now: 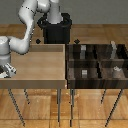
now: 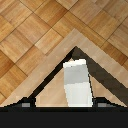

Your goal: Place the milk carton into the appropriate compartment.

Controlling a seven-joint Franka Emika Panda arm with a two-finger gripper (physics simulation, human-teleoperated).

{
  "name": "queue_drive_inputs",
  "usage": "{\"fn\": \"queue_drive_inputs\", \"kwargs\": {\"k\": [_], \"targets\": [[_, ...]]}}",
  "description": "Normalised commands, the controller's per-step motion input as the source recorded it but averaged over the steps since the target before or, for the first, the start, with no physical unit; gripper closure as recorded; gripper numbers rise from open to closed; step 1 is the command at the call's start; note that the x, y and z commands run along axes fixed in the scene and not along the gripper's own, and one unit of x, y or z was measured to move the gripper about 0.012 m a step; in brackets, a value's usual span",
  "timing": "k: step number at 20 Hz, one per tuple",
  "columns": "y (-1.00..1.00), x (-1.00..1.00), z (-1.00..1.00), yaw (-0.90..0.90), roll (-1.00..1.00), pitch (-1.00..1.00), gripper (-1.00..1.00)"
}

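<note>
A light wooden surface (image 1: 42, 62) on thin metal legs stands on a parquet floor (image 1: 100, 112). Just beside it, on the exterior view's right, a dark compartment tray (image 1: 97, 64) sits on its own thin legs, split by dividers into four sections. Small grey items lie in those sections, too small to tell apart. In the wrist view the milk carton (image 2: 77, 82) stands over a corner of the light surface, the parquet showing beyond that corner; whether it touches the wood cannot be told.
</note>
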Motion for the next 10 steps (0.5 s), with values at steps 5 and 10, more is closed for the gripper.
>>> {"fn": "queue_drive_inputs", "kwargs": {"k": [5, 10], "targets": [[0.0, 0.0, -0.8, 0.0, 0.0, 0.0, -1.0], [0.0, -0.4, -0.4, 0.0, 0.0, 0.0, -1.0]]}}
